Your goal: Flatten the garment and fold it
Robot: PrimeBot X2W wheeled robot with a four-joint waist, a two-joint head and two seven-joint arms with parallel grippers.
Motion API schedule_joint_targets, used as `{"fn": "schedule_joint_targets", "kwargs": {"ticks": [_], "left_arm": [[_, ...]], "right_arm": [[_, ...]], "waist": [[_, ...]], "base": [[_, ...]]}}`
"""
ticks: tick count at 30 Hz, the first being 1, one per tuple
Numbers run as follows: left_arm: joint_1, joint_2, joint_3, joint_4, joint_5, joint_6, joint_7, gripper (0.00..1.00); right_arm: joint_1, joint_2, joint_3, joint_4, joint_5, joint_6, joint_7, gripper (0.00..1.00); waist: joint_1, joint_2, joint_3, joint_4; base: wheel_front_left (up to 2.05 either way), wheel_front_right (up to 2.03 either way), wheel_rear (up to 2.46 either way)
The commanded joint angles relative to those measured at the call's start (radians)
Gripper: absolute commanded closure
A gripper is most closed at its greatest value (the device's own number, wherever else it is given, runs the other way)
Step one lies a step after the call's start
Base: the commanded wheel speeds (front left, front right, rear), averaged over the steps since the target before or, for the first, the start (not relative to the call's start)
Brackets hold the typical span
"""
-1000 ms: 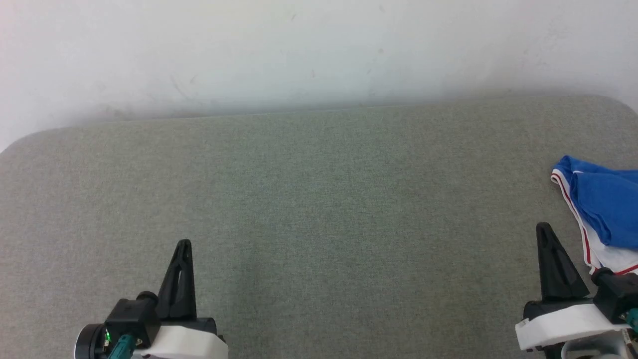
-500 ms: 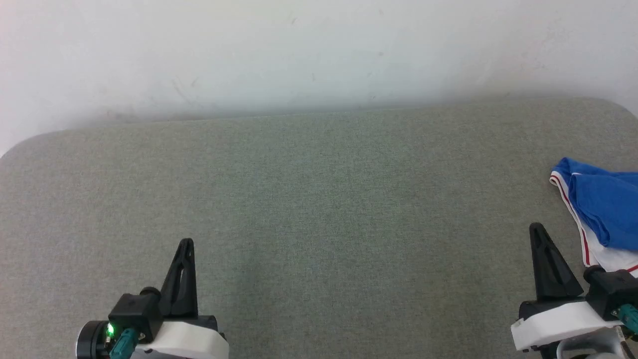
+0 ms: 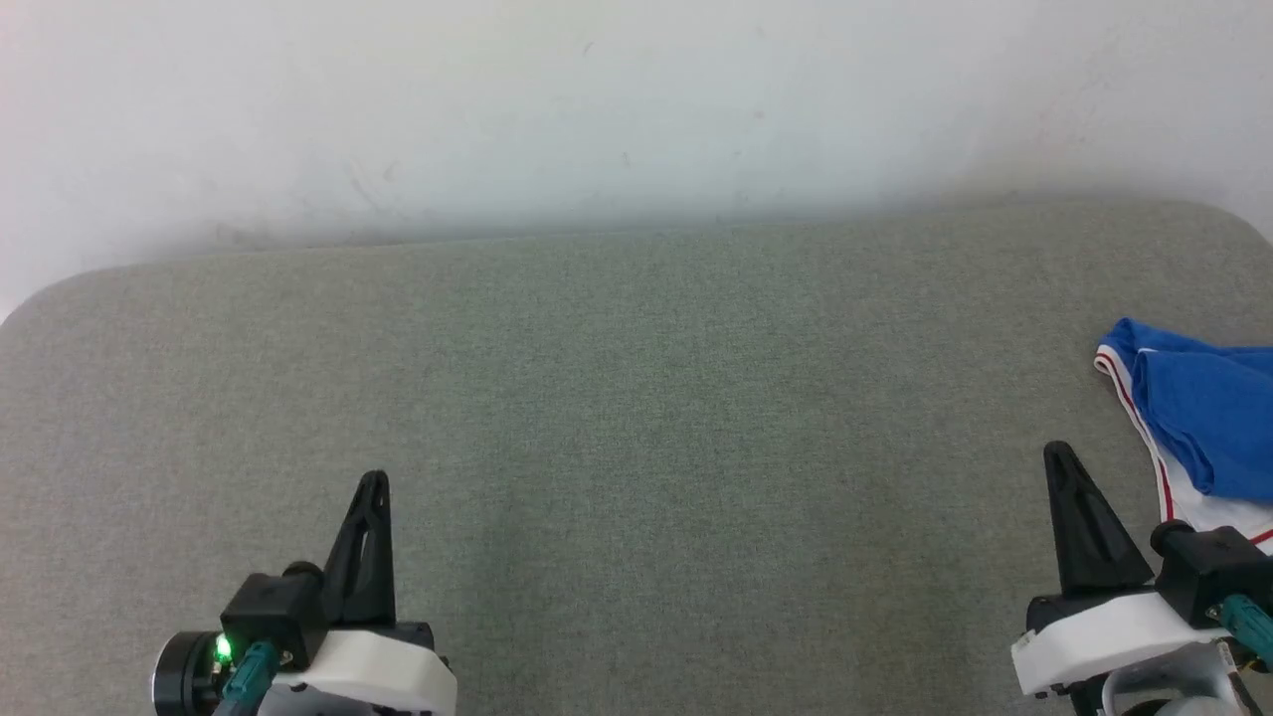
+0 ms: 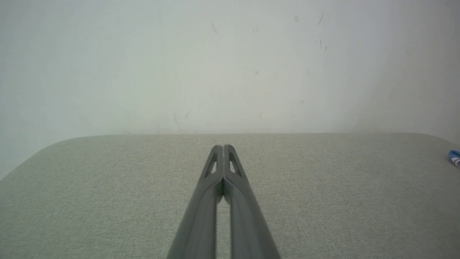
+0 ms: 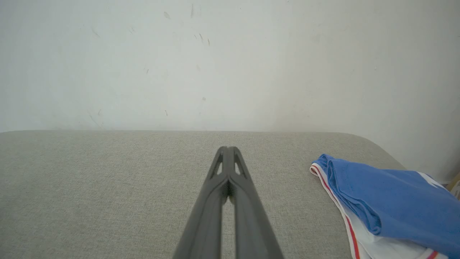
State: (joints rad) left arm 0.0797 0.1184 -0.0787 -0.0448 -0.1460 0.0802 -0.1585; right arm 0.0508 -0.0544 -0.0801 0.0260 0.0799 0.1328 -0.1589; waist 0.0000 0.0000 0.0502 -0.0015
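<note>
so, soft blue garment [image 3: 1208, 418], woven grey pad [image 3: 636, 398], l hand [image 3: 373, 479] tips together, r hand [image 3: 1055, 450] same

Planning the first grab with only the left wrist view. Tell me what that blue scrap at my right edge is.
Observer: It's the garment, a rumpled blue layer folded over white cloth with red-striped trim.
Operator: Report the right gripper.
Observer: The right gripper is shut, to the garment's left, with bare table showing between them.
</note>
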Motion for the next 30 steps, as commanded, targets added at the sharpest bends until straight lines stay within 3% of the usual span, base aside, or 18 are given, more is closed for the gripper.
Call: {"fn": "schedule_joint_targets", "kwargs": {"ticks": [1,30], "left_arm": [[-0.017,-0.008,0.008,0.006,0.019,-0.006,0.005,1.0],[-0.04,-0.03,0.034,0.02,0.067,-0.034,0.063,1.0]], "right_arm": [[-0.013,0.002,0.006,-0.005,-0.011,-0.001,0.006,1.0],[-0.027,0.003,0.034,-0.013,-0.036,-0.001,0.063,1.0]], "waist": [[0.0,0.0,-0.001,0.0],[0.0,0.0,-0.02,0.001]], "base": [[0.0,0.0,0.0],[0.0,0.0,0.0]]}}
